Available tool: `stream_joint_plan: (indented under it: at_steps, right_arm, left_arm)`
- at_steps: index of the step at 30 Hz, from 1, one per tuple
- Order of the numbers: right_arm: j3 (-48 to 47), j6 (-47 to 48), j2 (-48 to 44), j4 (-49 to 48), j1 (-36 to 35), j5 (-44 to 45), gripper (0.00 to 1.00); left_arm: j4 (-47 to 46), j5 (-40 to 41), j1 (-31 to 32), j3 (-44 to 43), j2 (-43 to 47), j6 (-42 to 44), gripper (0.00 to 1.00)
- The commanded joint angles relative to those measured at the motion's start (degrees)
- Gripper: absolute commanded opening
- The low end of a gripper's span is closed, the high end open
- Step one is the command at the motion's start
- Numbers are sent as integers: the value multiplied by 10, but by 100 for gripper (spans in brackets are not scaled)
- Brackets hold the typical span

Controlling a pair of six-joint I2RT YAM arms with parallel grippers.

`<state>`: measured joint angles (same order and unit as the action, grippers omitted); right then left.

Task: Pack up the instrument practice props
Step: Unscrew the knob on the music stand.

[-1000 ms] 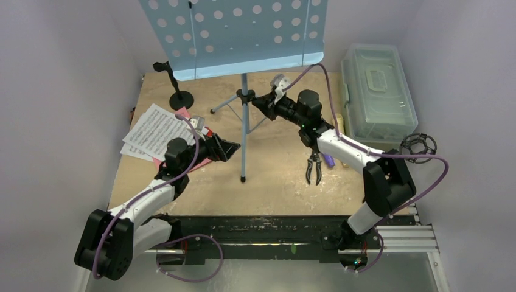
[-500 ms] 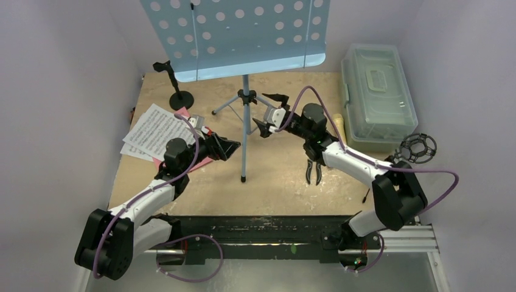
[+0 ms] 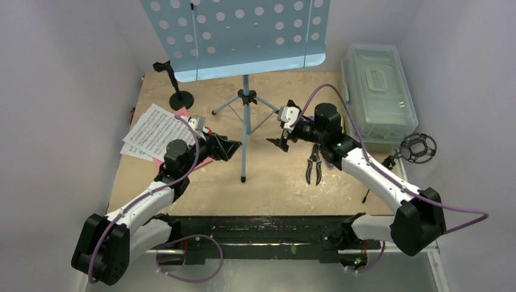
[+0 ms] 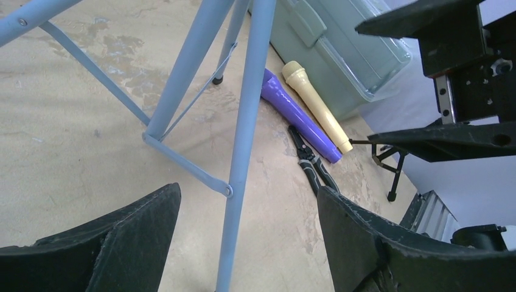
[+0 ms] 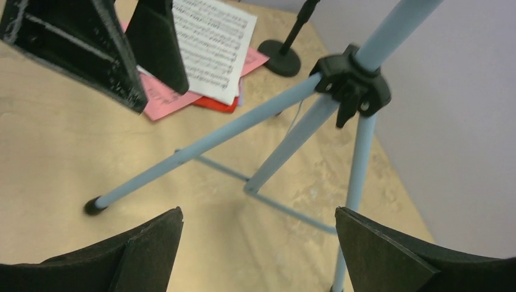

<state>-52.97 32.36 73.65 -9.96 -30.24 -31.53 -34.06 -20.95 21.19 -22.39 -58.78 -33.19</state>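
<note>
Bearing the music desk (image 3: 237, 36), a scuffed tabletop (image 3: 274, 188) sits between lilac walls (image 3: 61, 73).

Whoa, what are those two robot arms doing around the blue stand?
They are packing up music props. The left tool and right tool, both open and empty, flank the upright light-blue perforated music stand. The purple microphone and cream microphone lie beside the translucent grey-green plastic box.

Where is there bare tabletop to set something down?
Bare wood: the near strip in front of the light-blue music stand and the black pliers-shaped tool; also the far patch between the stand's legs and the translucent grey-green plastic box. Crowded: red and white sheet-music pages at left; purple microphone and cream microphone beside the box.
</note>
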Motion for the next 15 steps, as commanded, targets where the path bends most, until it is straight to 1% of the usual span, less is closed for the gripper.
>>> stream_joint_plan:
  at_steps: [1, 2, 5, 7, 9, 11, 12, 13, 15]
  right_arm:
    - [-20, -35, -46, 161, 25, -56, 99]
    - [-22, -38, -54, 187, 34, -60, 99]
    - [-21, -36, -70, 227, 67, -63, 99]
    - [-6, -8, -88, 245, 82, -53, 99]
    - [17, 41, -107, 265, 86, -26, 99]
    - [45, 75, -124, 264, 90, 14, 99]
    - [55, 89, -128, 266, 97, 28, 99]
    - [59, 100, -128, 274, 109, 34, 99]
    - [51, 116, -113, 305, 141, 29, 99]
  left_arm:
    - [4, 14, 4, -22, 14, 15, 82]
    - [3, 15, 4, -20, 15, 12, 82]
    - [-3, 21, 4, -12, 19, 2, 83]
    - [-7, 21, 4, -6, 19, -6, 84]
    - [-15, 18, 4, -1, 18, -16, 85]
    - [-26, 18, 4, 4, 18, -29, 89]
    - [-31, 20, 4, 8, 17, -41, 93]
    - [-38, 22, 4, 12, 16, -50, 96]
    - [-51, 14, 3, 18, 8, -63, 98]
